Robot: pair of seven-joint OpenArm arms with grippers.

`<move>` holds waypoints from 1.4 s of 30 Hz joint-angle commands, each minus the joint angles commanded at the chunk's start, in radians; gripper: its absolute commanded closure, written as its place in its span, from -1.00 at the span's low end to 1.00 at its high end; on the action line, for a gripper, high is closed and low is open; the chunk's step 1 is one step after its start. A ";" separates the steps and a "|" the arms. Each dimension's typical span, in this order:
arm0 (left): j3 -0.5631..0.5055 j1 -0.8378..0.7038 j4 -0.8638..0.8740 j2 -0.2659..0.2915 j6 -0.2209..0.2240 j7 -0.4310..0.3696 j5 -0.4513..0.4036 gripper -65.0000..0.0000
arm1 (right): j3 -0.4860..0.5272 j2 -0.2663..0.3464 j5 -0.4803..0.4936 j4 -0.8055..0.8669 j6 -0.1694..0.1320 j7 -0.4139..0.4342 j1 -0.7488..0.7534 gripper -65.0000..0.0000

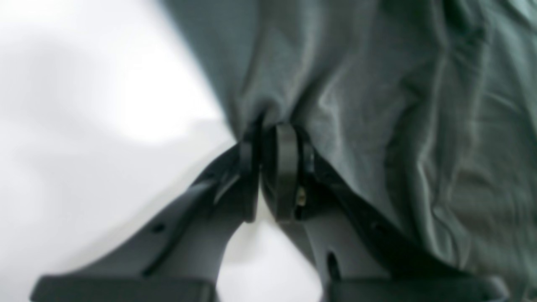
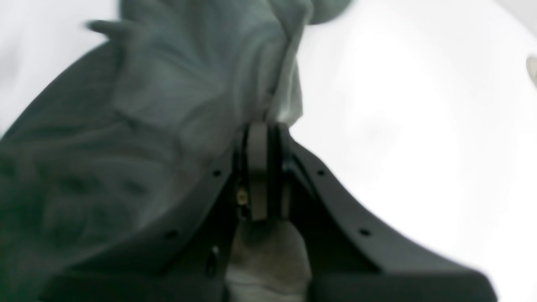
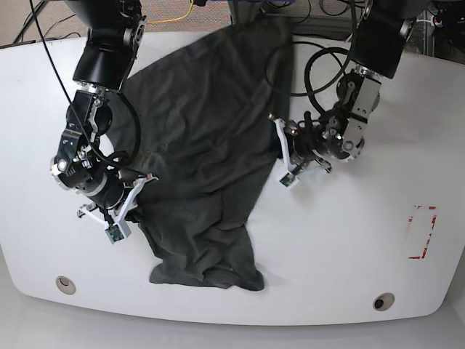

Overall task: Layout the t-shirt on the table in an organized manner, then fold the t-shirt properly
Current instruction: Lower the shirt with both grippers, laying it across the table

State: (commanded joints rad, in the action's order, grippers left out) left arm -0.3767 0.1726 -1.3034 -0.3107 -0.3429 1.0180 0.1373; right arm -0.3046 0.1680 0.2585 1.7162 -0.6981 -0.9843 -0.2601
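The dark charcoal-grey t-shirt [image 3: 203, 145] was spread over the middle of the white table [image 3: 341, 240], reaching from the far edge, where part of it was draped over, down toward the near edge, where it ended in a rumpled, bunched mass of folds. The cloth was heavily wrinkled, and its outline was irregular rather than squared. The right gripper [image 2: 262, 130] was seen at the shirt's side nearer the table's left edge in the base view; in the right wrist view its jaws were pressed together on a gathered ridge of the fabric, with more cloth lying between the finger bases. The left gripper [image 1: 270, 130] was placed at the opposite side of the shirt, and in the left wrist view its jaws were clamped on a pinched fold at the fabric's edge, bare tabletop showing beside it. A red tape rectangle [image 3: 421, 233] was marked near the table's right edge, and two round grommet holes [image 3: 65, 284] were set near the front corners.
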 joint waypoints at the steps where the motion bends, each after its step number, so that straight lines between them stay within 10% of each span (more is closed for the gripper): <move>1: 0.003 0.005 0.002 -0.005 -0.014 -0.003 -0.008 0.81 | -0.002 0.000 -0.002 0.014 0.000 0.000 0.012 0.97; 13: 0.063 0.106 0.006 -0.087 -0.153 -0.032 -0.098 0.73 | -0.002 -0.020 -0.003 0.186 0.000 0.000 0.252 0.97; 31: 0.064 0.233 -0.118 -0.023 -0.298 0.029 -0.095 0.71 | 0.002 -0.055 -0.008 0.221 0.000 0.002 0.302 0.94; 34: 0.066 0.229 -0.169 -0.006 -0.315 0.040 -0.095 0.56 | 0.003 -0.058 -0.003 0.219 0.000 0.002 0.302 0.66; 42: 0.077 0.170 -0.315 -0.005 -0.316 0.081 -0.094 -0.09 | -0.002 -0.118 -0.014 0.196 0.000 0.005 0.264 -0.87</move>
State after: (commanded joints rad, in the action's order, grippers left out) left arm -0.3000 0.3429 -1.6180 -0.3153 -0.6590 1.0994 0.0437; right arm -0.3061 0.0499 0.2447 1.9126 -0.6981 -0.9797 0.0038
